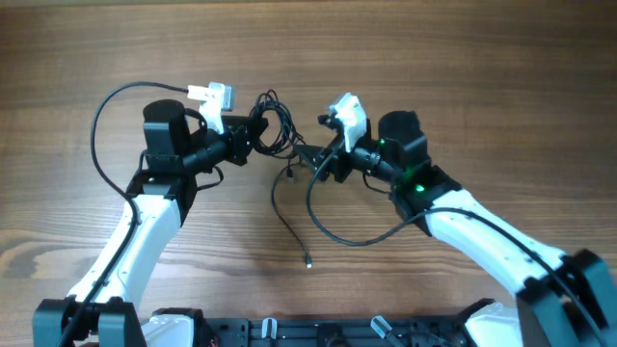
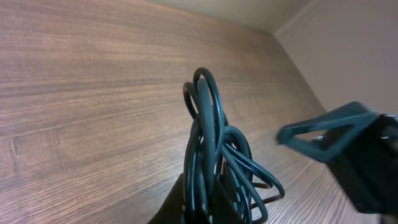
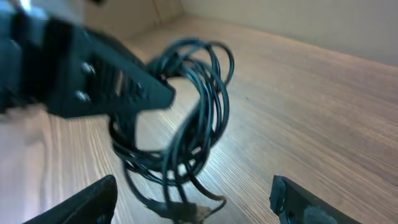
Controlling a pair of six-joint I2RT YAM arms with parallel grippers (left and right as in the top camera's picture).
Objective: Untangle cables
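Observation:
The cables [image 1: 274, 118] are a bunch of thin black loops lifted off the wooden table, with my left gripper [image 1: 253, 137] shut on them. In the left wrist view the loops [image 2: 210, 134] rise straight out of the closed fingers [image 2: 186, 208]. One loose strand [image 1: 289, 226] trails down across the table to a small plug. My right gripper [image 1: 310, 162] stands open just right of the bunch. In the right wrist view its fingers [image 3: 90, 202] are spread wide, the bunch [image 3: 186, 109] hangs ahead of them and a plug end [image 3: 186, 211] dangles between them, untouched.
A thicker black wire [image 1: 337, 234] loops from the right arm over the table in front. Another thick wire [image 1: 104, 120] arcs behind the left arm. The wooden table [image 1: 482, 77] stretches out on all sides.

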